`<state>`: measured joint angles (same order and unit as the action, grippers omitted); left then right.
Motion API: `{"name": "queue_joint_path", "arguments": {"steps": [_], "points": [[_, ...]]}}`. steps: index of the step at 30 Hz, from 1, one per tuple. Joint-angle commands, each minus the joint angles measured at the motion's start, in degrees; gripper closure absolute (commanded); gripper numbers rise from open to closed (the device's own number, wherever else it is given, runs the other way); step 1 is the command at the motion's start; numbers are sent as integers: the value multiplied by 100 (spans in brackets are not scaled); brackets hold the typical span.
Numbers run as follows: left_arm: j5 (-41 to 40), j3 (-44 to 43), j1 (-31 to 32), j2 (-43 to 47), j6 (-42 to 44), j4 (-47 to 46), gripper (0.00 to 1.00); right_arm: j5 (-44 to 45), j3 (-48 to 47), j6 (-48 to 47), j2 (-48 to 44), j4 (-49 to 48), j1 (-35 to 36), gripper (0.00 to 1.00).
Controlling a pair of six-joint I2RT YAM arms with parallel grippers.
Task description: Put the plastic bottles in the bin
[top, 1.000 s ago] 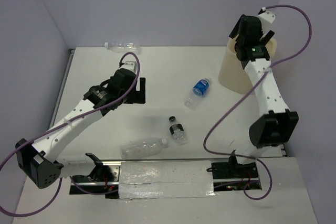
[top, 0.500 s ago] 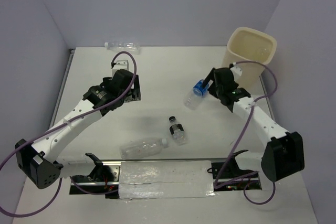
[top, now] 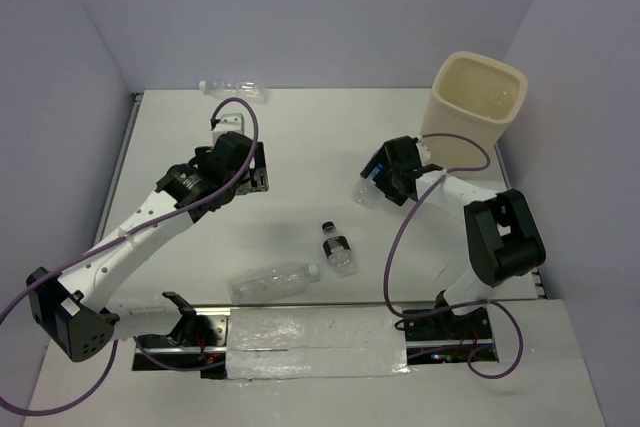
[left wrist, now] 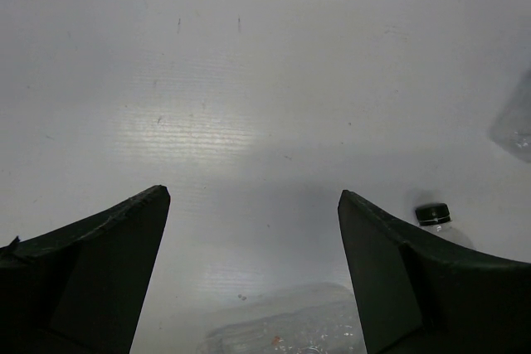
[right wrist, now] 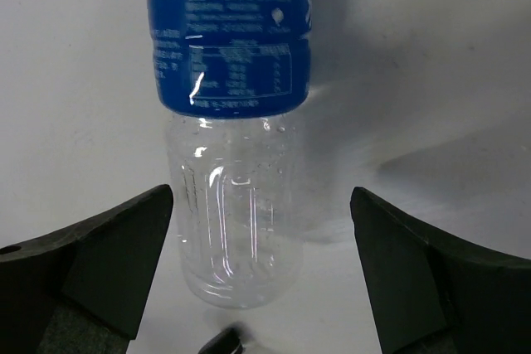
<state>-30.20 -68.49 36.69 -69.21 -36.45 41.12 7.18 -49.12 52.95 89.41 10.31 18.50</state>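
The right tool point(right wrist: 261, 205) was spread wide on the white surface point(top: 300, 137), one finger on each side of the blue-labelled bottle point(right wrist: 236, 163). The bottle lay between the fingers, and in the right wrist view neither of them touched it. Its clear ribbed base pointed toward the wrist and its blue label pointed away. From above, this bottle point(top: 362, 192) showed only in part under the right tool point(top: 385, 175), close to the foot of the cream bin point(top: 450, 132), which stood upright at the far right corner.

The left tool point(left wrist: 253, 196) was also spread and held nothing, with part of a clear bottle showing between its fingers at the bottom of its wrist view. From above it point(top: 255, 172) was left of centre, well apart from the bin. A short dark-capped bottle point(top: 338, 249) was near the middle of the surface. A clear crinkled bottle point(top: 272, 280) lay just beside it, nearer the arm bases. Another clear bottle point(top: 235, 87) lay at the far edge, against the back wall.
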Motion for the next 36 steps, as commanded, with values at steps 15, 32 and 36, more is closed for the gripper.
{"name": "queue_joint_path", "arguments": {"steps": [15, 32, 36], "points": [[-12, 55, 23, -22, -73, -61, 5, -225, -2211, -1504, -449, 883, 338, 66], [-346, -24, 23, 30, -328, 36, 4, 3623, -5934, -3863, 419, 1457, -1269, 61], [-470, 116, 23, 162, -284, -131, 4, 3501, -5592, -3766, 613, 1299, -1665, 61]]}}
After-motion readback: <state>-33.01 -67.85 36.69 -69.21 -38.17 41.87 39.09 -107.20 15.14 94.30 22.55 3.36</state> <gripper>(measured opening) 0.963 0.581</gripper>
